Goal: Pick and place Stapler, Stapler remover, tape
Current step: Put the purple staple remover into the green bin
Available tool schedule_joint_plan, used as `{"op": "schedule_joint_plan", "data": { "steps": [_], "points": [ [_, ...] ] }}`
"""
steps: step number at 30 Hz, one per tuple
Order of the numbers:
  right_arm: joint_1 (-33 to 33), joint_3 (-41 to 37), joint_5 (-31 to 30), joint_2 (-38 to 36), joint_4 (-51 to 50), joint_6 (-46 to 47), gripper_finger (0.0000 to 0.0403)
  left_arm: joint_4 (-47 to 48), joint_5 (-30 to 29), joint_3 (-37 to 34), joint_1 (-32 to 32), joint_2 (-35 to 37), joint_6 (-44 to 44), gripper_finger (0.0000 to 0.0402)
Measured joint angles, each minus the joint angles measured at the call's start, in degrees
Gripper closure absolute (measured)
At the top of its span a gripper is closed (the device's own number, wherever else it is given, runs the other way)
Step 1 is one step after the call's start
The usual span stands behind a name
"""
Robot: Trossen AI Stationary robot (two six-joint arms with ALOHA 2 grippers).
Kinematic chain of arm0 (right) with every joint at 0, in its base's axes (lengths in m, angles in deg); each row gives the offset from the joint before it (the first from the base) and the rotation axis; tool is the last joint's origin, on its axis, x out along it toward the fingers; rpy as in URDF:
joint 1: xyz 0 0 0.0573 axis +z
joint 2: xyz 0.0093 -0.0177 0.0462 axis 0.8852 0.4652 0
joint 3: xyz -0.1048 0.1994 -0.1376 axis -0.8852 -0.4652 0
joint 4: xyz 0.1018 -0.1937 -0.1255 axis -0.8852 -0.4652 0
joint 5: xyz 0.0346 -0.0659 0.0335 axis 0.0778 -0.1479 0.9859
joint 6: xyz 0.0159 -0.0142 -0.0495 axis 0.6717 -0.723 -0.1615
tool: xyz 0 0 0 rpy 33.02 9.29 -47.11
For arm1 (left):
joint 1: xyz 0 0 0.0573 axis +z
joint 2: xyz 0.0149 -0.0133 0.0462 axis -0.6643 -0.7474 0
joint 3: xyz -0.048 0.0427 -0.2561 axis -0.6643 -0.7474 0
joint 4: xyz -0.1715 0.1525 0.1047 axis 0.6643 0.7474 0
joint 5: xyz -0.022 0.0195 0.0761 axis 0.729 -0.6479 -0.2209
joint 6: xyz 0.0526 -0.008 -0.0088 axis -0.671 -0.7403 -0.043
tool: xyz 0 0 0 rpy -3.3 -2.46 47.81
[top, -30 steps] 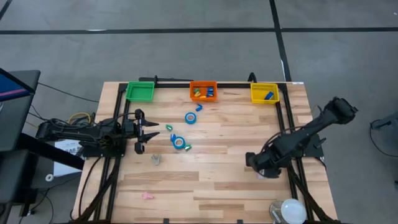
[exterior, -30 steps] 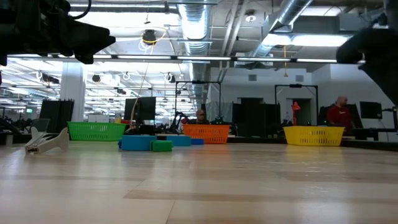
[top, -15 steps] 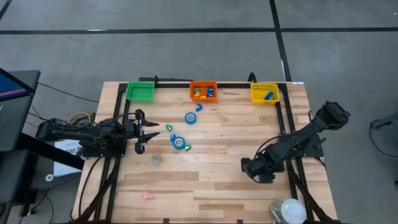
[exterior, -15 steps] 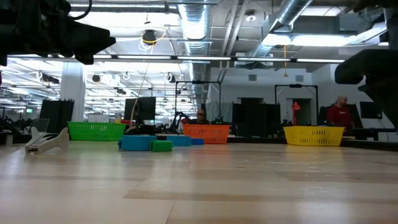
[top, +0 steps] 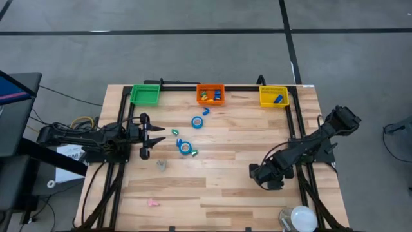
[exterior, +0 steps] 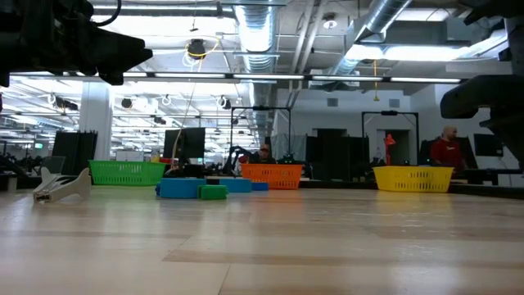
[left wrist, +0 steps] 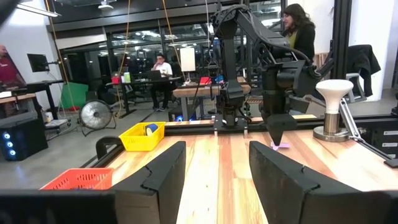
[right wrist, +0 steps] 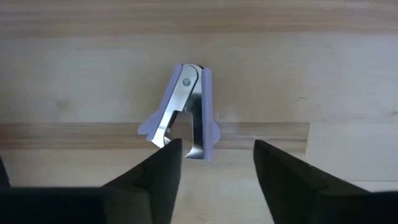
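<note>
Overhead, right pincer [right wrist: 211,168] agape above stapler remover [right wrist: 183,112], bare table [right wrist: 323,74] around.

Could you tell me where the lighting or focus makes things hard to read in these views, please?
Low view: bright ceiling lights leave both arms as dark silhouettes. Right wrist view: even light, the lilac staple remover is sharp, and the right gripper's fingers are soft, dark shapes. Left wrist view: the yellow bin is clear, with a lamp-lit room behind.

- Three bins, green [top: 144,95], orange [top: 210,94] and yellow [top: 273,96], line the table's [top: 225,161] far edge.
- Tape rolls [top: 197,122] and small staplers [top: 176,132] clutter the middle-left.
- The table's centre and near edge lie mostly bare.
- A lamp [top: 300,218] stands at the near right corner.
</note>
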Motion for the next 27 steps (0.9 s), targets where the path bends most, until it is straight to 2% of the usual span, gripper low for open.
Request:
{"op": "schedule_joint_plan", "data": {
  "steps": [7,12,17,27],
  "points": [
    [-0.28,0.00,0.04,0.00,0.00,0.00,0.0290,0.00,-0.01,0.00,-0.01,0.00,0.00,0.0234],
    [-1.18,0.02,0.20,0.00,-0.02,0.00,0.0323,0.00,0.00,0.00,0.00,0.00,0.00,0.0234],
    [-1.51,0.00,0.20,0.00,-0.07,0.00,0.0337,0.00,-0.01,0.00,-0.01,0.00,0.00,0.0234],
    [0.12,0.01,0.22,-0.02,-0.11,2.84,0.0338,0.00,0.00,0.00,0.00,0.00,0.00,0.0234]
  ]
}}
